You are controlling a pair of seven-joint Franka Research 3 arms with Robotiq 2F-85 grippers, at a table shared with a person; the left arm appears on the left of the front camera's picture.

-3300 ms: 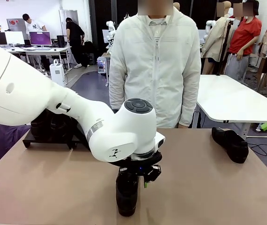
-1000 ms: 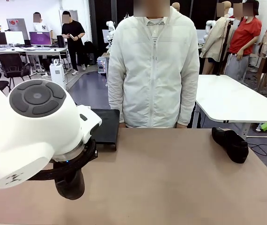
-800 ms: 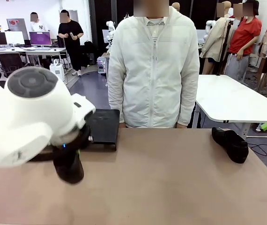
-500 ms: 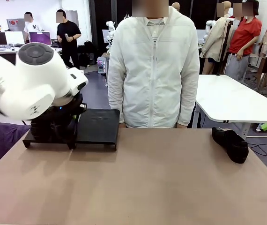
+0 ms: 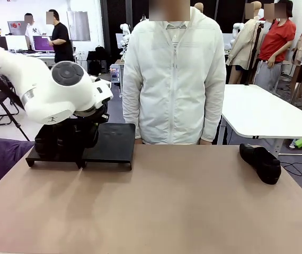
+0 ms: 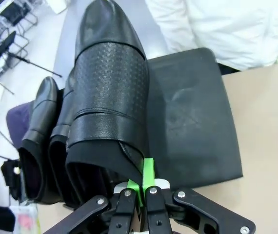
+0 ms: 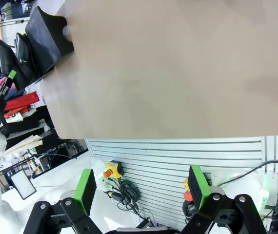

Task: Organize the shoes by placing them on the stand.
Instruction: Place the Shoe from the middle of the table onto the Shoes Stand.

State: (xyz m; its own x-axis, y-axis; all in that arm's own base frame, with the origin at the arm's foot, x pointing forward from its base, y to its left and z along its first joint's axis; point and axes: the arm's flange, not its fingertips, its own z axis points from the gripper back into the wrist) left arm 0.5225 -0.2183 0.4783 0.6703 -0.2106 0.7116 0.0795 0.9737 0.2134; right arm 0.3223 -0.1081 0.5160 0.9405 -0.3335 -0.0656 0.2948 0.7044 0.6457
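My left gripper (image 6: 141, 187) is shut on the heel rim of a black shoe (image 6: 107, 97). It holds that shoe toe-forward over the stand (image 6: 192, 126), right beside two other shoes (image 6: 39, 131) on the left panel. I cannot tell whether the held shoe touches the panel. In the front view the left arm (image 5: 61, 92) hangs over the stand (image 5: 111, 145) at the table's far left, hiding the gripper. Another shoe (image 5: 260, 162) lies on the table at the far right. My right gripper (image 7: 141, 190) is open and holds nothing, off the table's edge.
A person in a white jacket (image 5: 175, 79) stands at the far side, just right of the stand. The stand's right panel is bare. The tan tabletop (image 5: 183, 206) stretches between the stand and the lone shoe. A white table (image 5: 259, 111) stands behind at right.
My left arm has carried the held shoe from low over the table's front middle, up and back to the stand. It now hangs beside the two shoes there. The right arm has not moved.
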